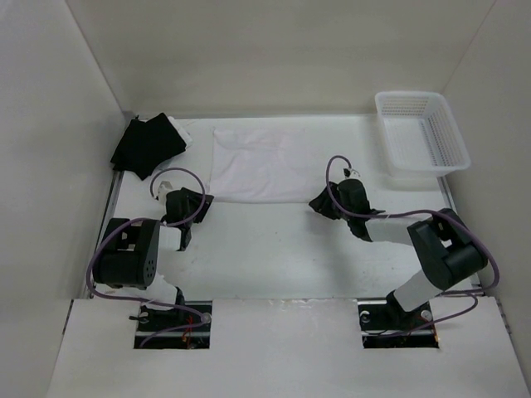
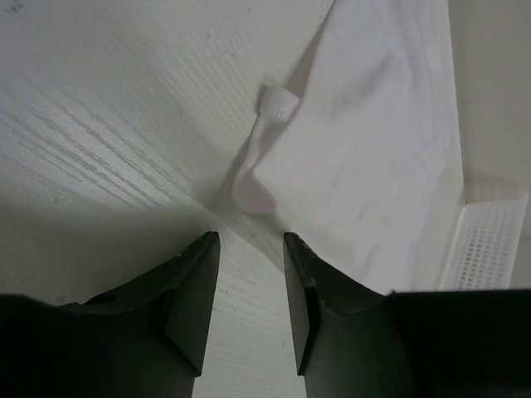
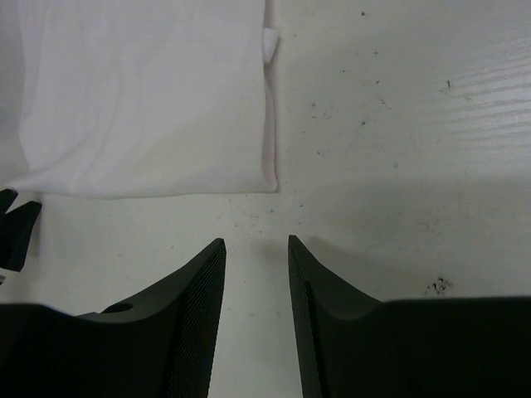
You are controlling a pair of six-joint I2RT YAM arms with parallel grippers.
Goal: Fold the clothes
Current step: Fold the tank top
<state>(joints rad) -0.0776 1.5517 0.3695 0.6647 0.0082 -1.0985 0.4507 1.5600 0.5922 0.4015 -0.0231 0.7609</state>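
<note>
White clothes (image 3: 141, 91), partly beyond wrist views

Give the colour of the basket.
The basket is white, clearest in the top external view.

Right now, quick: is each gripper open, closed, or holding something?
Left gripper: open, holding nothing.
Right gripper: open, holding nothing.
</note>
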